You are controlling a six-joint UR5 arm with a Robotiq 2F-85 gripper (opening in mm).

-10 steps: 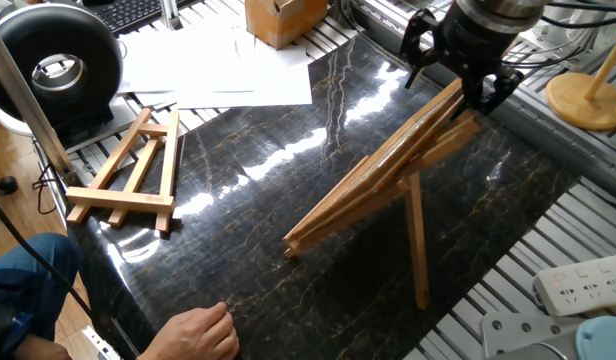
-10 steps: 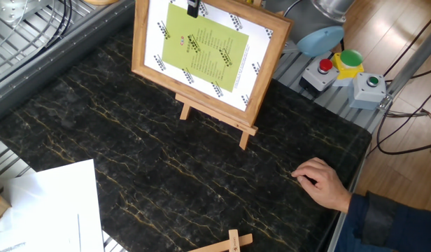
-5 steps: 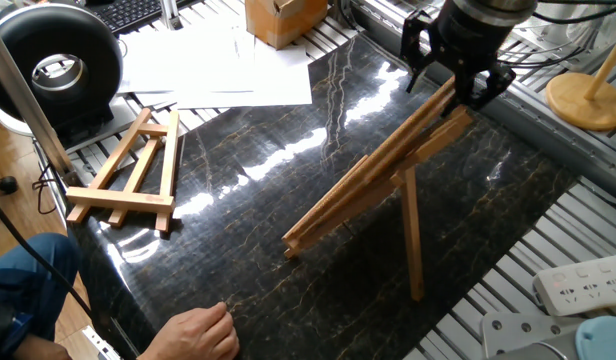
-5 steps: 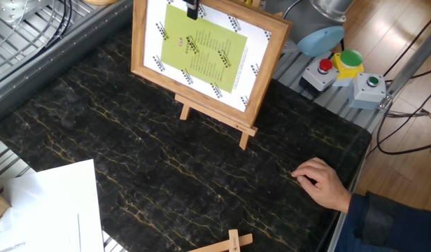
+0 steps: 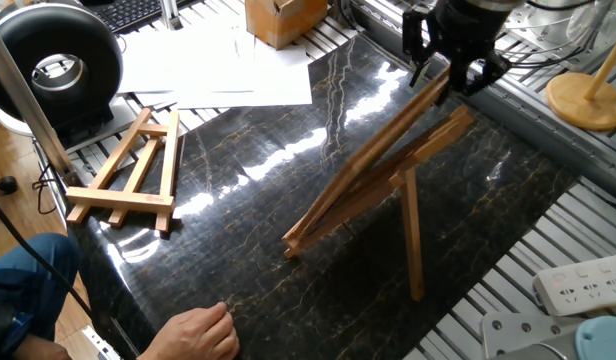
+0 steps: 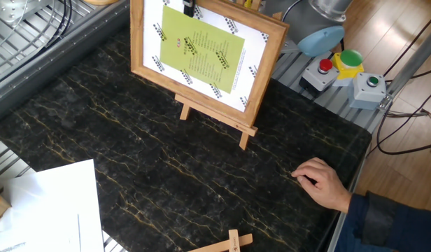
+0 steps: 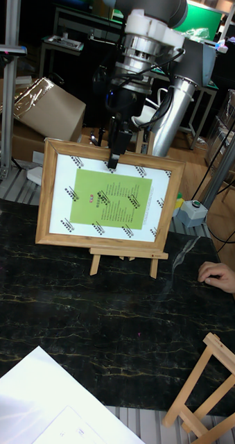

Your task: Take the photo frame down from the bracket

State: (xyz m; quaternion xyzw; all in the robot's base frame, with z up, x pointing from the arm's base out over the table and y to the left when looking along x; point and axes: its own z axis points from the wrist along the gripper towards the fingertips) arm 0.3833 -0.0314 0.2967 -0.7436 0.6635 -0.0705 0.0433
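The photo frame (image 7: pixel 107 198) is a light-wood rectangle holding a green and white printed sheet, tilted back against the bracket. In one fixed view it shows edge-on (image 5: pixel 388 138); in the other it faces the camera (image 6: pixel 201 56). My gripper (image 5: pixel 450 78) is shut on the middle of its top edge, with a black finger (image 7: pixel 114 159) over the front. The bracket (image 5: pixel 413 240) is a slatted easel with a long rear leg. Its ledge (image 7: pixel 127 253) lies just under the frame's bottom edge, and the frame's top stands off the bracket's top.
A smaller folded easel (image 5: pixel 128 175) lies flat at the table's left side. A person's hand (image 6: pixel 320 182) rests on the marbled table near its edge. Papers (image 5: pixel 218 65) and a cardboard box (image 5: pixel 283 20) sit at the back; button boxes (image 6: pixel 345 70) stand beside the table.
My gripper has moved slightly with the frame's top edge. The frame now stands steeper, with its top farther from the bracket. The hand and the small easel have stayed put.
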